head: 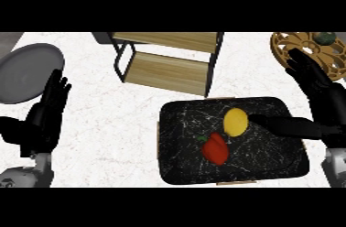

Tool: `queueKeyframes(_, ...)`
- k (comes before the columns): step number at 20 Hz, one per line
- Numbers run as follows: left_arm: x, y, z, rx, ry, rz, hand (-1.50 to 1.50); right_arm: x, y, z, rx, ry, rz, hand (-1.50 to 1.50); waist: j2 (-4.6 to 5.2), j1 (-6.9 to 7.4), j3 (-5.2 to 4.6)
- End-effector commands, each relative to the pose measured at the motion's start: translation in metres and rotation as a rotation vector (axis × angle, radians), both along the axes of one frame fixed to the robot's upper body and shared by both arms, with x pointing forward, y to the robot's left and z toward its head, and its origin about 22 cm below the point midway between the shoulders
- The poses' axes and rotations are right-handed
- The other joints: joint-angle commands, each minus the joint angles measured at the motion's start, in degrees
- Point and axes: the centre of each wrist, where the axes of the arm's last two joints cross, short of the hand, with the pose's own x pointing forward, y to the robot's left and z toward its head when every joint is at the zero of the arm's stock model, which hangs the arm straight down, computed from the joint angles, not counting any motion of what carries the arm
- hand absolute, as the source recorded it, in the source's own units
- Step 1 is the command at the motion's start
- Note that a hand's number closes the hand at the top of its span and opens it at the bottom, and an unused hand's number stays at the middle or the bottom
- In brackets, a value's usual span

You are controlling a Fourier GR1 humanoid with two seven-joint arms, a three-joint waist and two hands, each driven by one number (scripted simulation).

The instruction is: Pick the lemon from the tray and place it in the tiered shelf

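Note:
A yellow lemon (235, 121) lies on the black marbled tray (270, 166) at the right, with a red bell pepper (216, 149) just below and left of it. The tiered shelf (169, 61), black frame with wooden boards, stands at the top middle, above the tray. My right hand (317, 102) hovers over the tray's right edge, fingers straight and pointing up, its thumb reaching left until it almost touches the lemon's right side. It holds nothing. My left hand (49, 109) rests open at the left, fingers up.
A grey round plate (27, 70) lies at the upper left, just above my left hand. A wooden openwork trivet (304, 50) with a dark round thing on it sits at the upper right corner, partly behind my right fingers.

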Motion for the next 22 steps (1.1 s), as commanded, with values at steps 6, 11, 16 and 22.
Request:
queueKeyframes(6,-0.011,-0.015,-0.005,-0.006,0.001,-0.048,0.0,-0.002,0.026,0.047,-0.611,0.314,0.028,-1.5,-0.12,2.26,-0.24)
queueKeyframes(11,0.002,-0.001,0.012,0.002,0.009,-0.038,0.0,0.011,0.063,0.072,-0.765,0.46,-0.041,-1.5,0.25,2.28,-0.07)
queueKeyframes(16,0.002,-0.009,0.005,0.003,-0.011,-0.023,0.0,0.019,0.105,0.058,-0.805,0.521,-0.028,-1.5,0.34,1.48,0.05)
queueKeyframes(22,-0.003,-0.013,0.01,0.007,-0.005,-0.028,0.0,0.045,0.112,0.019,-0.976,0.637,-0.109,-1.5,0.38,2.0,0.09)
